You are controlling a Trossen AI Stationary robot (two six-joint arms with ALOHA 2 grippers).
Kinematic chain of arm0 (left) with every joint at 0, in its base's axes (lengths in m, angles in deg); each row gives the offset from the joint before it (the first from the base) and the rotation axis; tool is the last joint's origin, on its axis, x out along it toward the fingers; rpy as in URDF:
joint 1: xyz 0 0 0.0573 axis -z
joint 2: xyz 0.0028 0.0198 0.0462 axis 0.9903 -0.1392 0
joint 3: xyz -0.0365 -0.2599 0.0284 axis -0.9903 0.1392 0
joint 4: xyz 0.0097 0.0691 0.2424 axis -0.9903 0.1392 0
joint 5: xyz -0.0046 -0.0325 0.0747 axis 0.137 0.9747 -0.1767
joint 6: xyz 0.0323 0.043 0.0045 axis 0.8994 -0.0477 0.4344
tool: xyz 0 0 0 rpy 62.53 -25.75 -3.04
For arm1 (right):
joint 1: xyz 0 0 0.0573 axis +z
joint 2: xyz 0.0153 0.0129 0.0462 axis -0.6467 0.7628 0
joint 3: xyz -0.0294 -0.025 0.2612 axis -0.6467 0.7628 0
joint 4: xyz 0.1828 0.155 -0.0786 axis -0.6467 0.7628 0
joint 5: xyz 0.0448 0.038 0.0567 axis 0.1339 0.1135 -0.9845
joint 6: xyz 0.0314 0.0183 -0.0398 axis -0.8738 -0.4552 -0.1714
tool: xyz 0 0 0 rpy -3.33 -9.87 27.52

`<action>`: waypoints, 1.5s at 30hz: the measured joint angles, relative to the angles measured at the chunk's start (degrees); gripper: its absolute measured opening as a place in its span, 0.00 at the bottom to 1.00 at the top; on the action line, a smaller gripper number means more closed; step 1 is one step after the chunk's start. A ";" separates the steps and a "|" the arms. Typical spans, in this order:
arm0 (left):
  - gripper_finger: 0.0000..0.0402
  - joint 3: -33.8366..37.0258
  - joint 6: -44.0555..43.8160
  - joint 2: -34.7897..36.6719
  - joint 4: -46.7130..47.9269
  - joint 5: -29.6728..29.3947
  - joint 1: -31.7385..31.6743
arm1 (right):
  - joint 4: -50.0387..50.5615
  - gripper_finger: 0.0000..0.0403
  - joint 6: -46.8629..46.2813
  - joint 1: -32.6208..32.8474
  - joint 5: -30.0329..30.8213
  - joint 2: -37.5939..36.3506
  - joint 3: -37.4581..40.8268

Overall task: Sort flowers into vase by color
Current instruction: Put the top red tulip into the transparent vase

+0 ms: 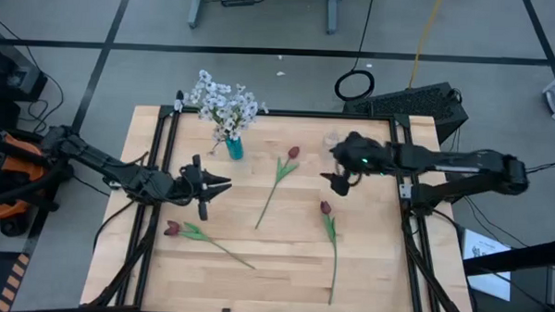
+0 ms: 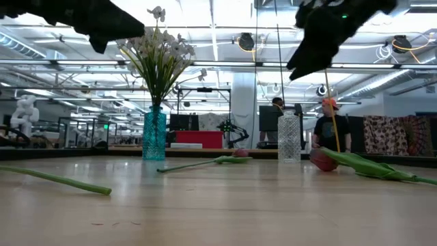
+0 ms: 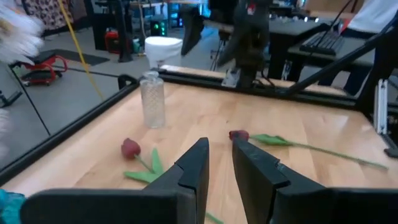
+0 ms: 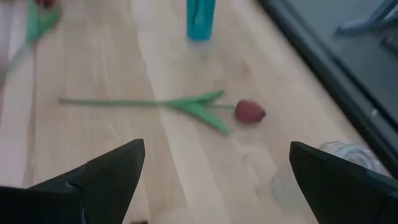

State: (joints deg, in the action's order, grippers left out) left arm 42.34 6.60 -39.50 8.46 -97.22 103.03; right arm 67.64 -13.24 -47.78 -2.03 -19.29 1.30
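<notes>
Three white blossom sprays (image 1: pixel 226 103) stand in a teal vase (image 1: pixel 233 148) near the far edge. A clear glass vase (image 1: pixel 332 139) stands to its right. Three dark red tulips lie flat on the table: one in the middle (image 1: pixel 292 153), one toward the right (image 1: pixel 326 208), one near the left (image 1: pixel 171 228). My left gripper (image 1: pixel 223 183) hovers narrowly open between the teal vase and the left tulip. In the left wrist view it (image 3: pixel 219 155) points toward the right tulip's head. My right gripper (image 1: pixel 337 181) is wide open above the table beside the clear vase; the middle tulip (image 4: pixel 250 112) lies ahead of its fingers (image 4: pixel 217 162).
A black frame rail (image 1: pixel 157 170) runs along the table's sides and far edge. Bare wood lies between the tulips toward the near edge. A large black case sits beyond the far right corner. People (image 2: pixel 330 126) stand in the room behind the table.
</notes>
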 joint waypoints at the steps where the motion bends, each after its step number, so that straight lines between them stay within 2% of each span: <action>1: 0.19 0.00 0.00 -1.30 -1.12 0.00 0.00 | -1.84 0.97 -0.59 0.77 1.24 -1.77 1.70; 4: 0.19 0.00 0.00 -5.11 -4.84 -0.09 0.00 | -7.01 0.95 -2.03 2.99 5.29 -5.91 6.22; 6: 0.19 0.00 0.02 -7.47 -7.51 -0.53 0.00 | -10.03 0.90 -2.58 4.34 7.21 -7.60 8.69; 12: 0.19 -3.17 0.23 -14.24 -8.48 -4.41 0.00 | -16.44 0.66 -5.05 7.18 8.15 -8.63 12.90; 18: 0.19 -8.73 3.39 -21.40 -8.46 -6.43 0.00 | -17.76 0.43 -5.61 10.41 14.47 -7.37 13.82; 25: 0.19 -13.21 2.87 -27.45 -8.51 -8.87 0.00 | -17.95 0.24 -7.28 14.61 19.64 -5.33 13.82; 30: 0.19 -14.36 0.67 -30.24 -8.35 -8.90 0.00 | -18.24 0.17 -7.73 17.42 19.58 -2.69 13.80; 36: 0.19 -14.36 -5.99 -31.11 -5.62 -8.39 -1.14 | -18.04 0.15 -9.34 19.52 19.49 0.74 13.80; 40: 0.19 -14.34 -10.79 -31.13 -2.72 -2.56 -2.87 | -18.01 0.15 -11.66 20.00 19.49 2.67 13.80; 45: 0.19 -14.34 -11.11 -32.26 -6.53 6.85 -4.53 | -18.27 0.15 -16.19 19.98 19.58 5.23 13.80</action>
State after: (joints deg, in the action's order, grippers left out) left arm 28.00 -4.51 -71.77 1.93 -90.37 98.51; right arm 49.38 -29.43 -27.80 17.55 -14.06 15.10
